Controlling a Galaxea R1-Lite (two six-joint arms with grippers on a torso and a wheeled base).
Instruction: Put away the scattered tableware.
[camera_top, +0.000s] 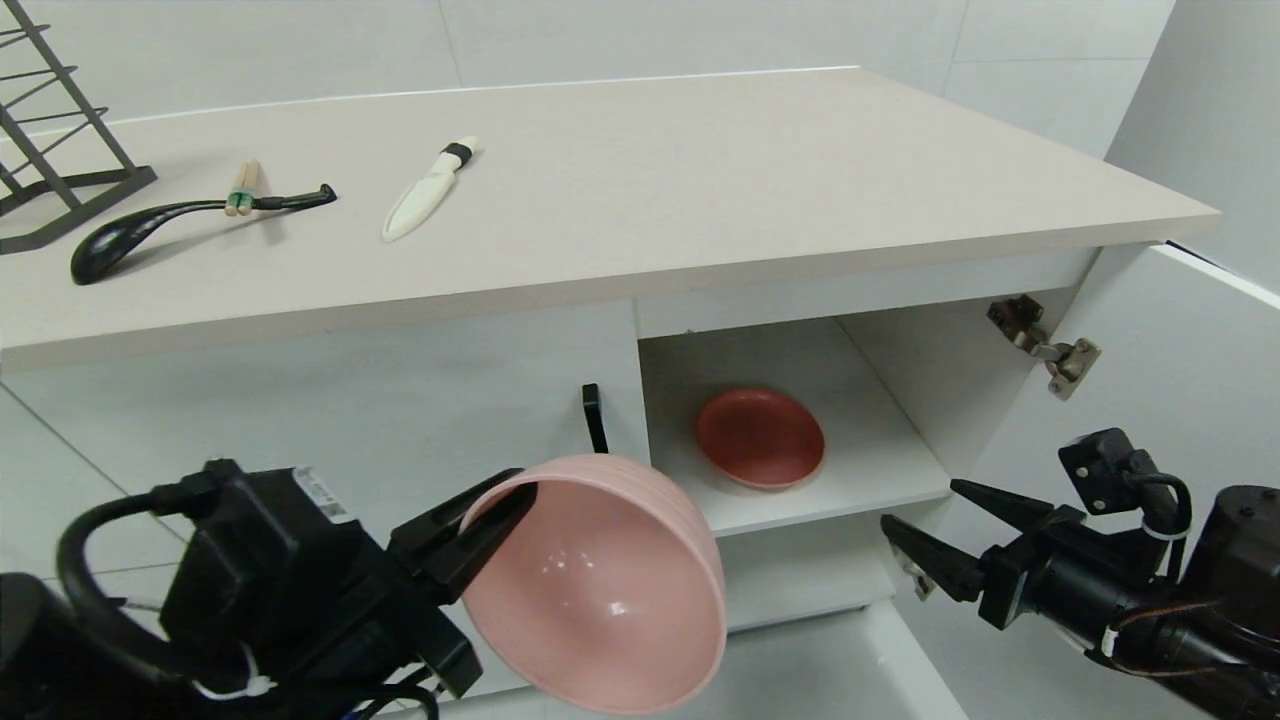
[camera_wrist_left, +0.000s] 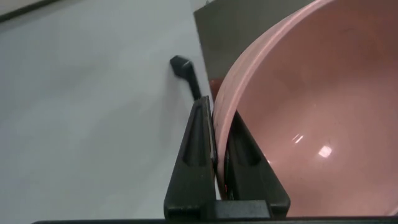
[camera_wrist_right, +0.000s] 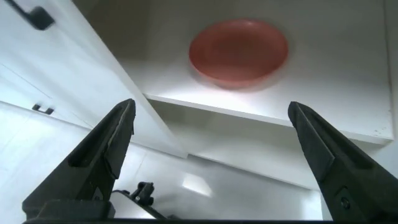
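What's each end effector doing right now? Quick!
Left end effector: closed on the rim of the pink bowl.
Right end effector: open, holding nothing.

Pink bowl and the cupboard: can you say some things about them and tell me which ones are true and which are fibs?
1. The left gripper holds the pink bowl by its rim. True.
2. A white knife lies on the countertop. True.
3. The red plate lies on the countertop too. False: it lies on a shelf inside the open cupboard.
4. The right gripper holds something as well. False: it is open and empty.
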